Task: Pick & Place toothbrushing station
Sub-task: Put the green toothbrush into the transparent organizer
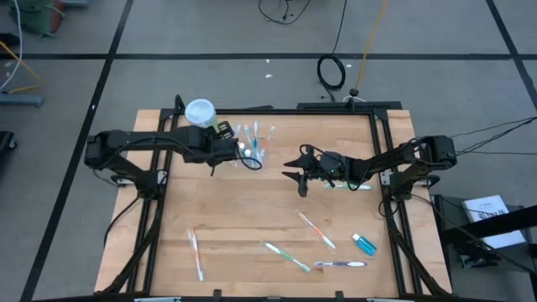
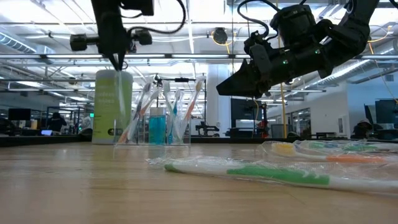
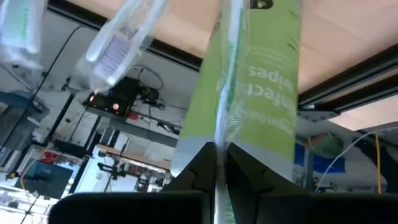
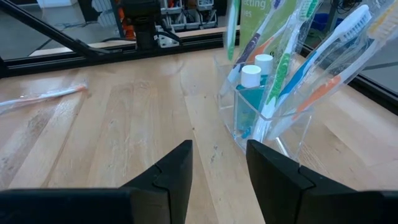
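High view shows the left pincer (image 1: 241,155) at the far part of the wooden desk (image 1: 243,218), right beside the clear holder (image 1: 254,143) that stands packed with toothbrushes. Its fingers (image 3: 199,165) are pressed together on a wrapped toothbrush (image 3: 225,93), which hangs in front of the light-green wipes bottle (image 3: 261,87); in the low view that pincer (image 2: 117,59) points down just above the bottle (image 2: 113,106). The holder (image 2: 152,127) keeps several brushes leaning upright and small bottles of blue liquid with white caps.

The right pincer (image 1: 300,178) hovers above the middle of the desk, fingers (image 4: 174,171) apart with nothing between them, facing the holder (image 4: 267,106).

More wrapped toothbrushes lie loose on the near side: a pink one (image 1: 195,254) near the left, an orange one (image 1: 316,231), a green one (image 1: 286,256) and a blue one (image 1: 340,264) to the right. A small blue bottle lies near the right edge.
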Robot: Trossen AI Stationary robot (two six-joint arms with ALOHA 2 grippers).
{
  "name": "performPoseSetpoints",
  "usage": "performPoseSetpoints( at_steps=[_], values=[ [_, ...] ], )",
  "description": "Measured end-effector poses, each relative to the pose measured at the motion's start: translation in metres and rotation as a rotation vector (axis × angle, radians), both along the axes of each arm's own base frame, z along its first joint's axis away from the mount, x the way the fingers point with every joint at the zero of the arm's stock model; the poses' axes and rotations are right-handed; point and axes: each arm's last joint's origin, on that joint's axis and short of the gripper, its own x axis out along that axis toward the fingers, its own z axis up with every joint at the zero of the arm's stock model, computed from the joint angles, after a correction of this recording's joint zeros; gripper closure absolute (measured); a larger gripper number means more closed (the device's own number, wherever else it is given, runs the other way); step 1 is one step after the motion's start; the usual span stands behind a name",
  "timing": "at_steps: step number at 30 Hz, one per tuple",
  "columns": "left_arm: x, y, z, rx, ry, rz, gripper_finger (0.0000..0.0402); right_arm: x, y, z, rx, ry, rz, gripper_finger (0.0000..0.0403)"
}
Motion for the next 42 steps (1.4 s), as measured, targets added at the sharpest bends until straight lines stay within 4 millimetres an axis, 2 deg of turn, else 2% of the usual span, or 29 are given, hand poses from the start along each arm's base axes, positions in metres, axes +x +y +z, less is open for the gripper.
performPoseSetpoints(
  at_steps=[7, 14, 19, 27, 33, 42],
  values=[
    [0.018, 0.003, -0.022, -0.005, 0.04, 0.004, 0.0389, 0.0, 0.0, 0.0, 0.0, 0.0, 0.0, 0.0261],
    [0.029, 0.003, -0.042, -0.107, -0.032, 0.12, 0.0348, 0.0, 0.0, 0.0, 0.0, 0.0, 0.0, 0.0261],
    [0.035, 0.003, -0.051, -0.107, -0.061, 0.175, 0.0331, 0.0, 0.0, 0.0, 0.0, 0.0, 0.0, 0.0261],
    [0.045, 0.005, -0.052, -0.066, -0.32, 0.338, 0.032, 0.0, 0.0, 0.0, 0.0, 0.0, 0.0, 0.0261],
    [0.045, 0.005, -0.051, -0.062, -0.364, 0.384, 0.0312, 0.0, 0.0, 0.0, 0.0, 0.0, 0.001, 0.0261],
    [0.045, 0.002, -0.051, -0.067, -0.382, 0.394, 0.0237, 0.0, 0.0, 0.0, -0.008, 0.002, 0.003, 0.0261]
  ],
)
